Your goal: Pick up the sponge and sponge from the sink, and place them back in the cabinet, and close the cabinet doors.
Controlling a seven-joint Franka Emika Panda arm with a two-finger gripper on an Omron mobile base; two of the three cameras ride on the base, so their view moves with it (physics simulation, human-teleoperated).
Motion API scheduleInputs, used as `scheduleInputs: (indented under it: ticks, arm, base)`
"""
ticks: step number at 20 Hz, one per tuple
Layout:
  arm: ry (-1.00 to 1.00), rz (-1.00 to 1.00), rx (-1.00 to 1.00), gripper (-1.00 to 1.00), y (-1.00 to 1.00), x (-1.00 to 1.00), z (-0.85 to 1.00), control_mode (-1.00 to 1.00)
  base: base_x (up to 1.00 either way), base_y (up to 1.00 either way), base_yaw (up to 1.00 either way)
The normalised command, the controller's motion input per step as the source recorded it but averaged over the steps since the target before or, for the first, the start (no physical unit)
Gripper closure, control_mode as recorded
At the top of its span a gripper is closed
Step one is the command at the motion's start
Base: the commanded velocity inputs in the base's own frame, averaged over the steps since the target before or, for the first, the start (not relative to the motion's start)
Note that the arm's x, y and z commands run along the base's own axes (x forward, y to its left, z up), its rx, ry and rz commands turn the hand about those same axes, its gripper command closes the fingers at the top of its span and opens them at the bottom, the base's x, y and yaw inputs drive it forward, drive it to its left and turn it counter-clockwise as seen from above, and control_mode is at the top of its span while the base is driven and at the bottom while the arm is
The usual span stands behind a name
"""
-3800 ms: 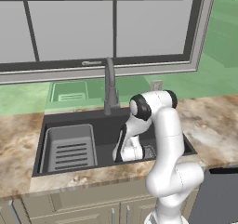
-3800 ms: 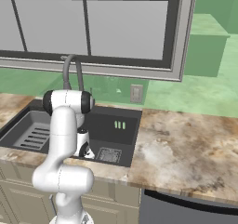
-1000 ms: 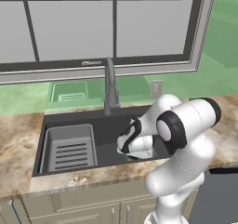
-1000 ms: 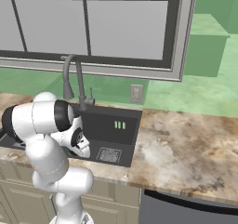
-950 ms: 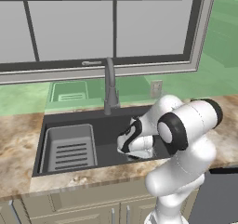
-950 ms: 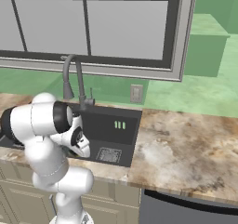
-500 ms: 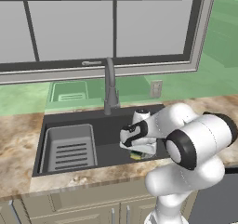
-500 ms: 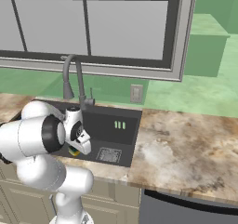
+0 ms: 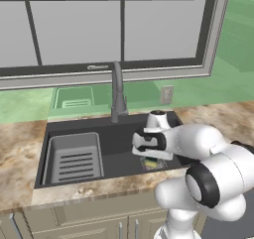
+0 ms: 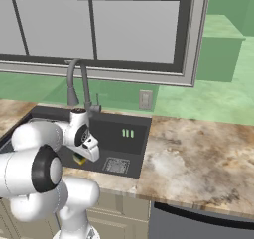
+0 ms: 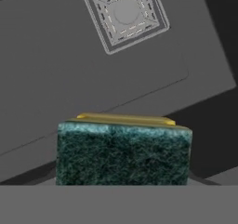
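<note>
One sponge (image 11: pixel 123 153) with a dark green top and yellow base sits squeezed in the gripper (image 9: pixel 151 158), lifted above the floor of the black sink (image 9: pixel 119 156). Below the gripper is the square drain (image 11: pixel 125 15). Off to one side of the gripper, a grey rack (image 9: pixel 74 156) lies in the sink.

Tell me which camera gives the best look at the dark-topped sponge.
The hand view: the dark-topped sponge sits close up, its dark green scrub face and yellow base edge plain above the sink floor. The left base view shows just a yellow-green patch under the end effector; the right base view gives a small yellow sliver beside the arm.
</note>
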Motion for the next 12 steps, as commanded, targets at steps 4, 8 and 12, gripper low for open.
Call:
scheduleInputs:
  ticks: [4,8,12]
  arm:
    - [0.00,0.08,0.00,1.00,-0.11,-0.16,0.23,-1.00]
    - [0.00,0.10,0.00,1.00,-0.16,-0.21,0.17,-1.00]
    - [0.00,0.11,0.00,1.00,-0.11,-0.24,0.27,-1.00]
  base:
    - [0.00,0.00,0.00]
    - [0.00,0.00,0.00]
    - [0.00,0.00,0.00]
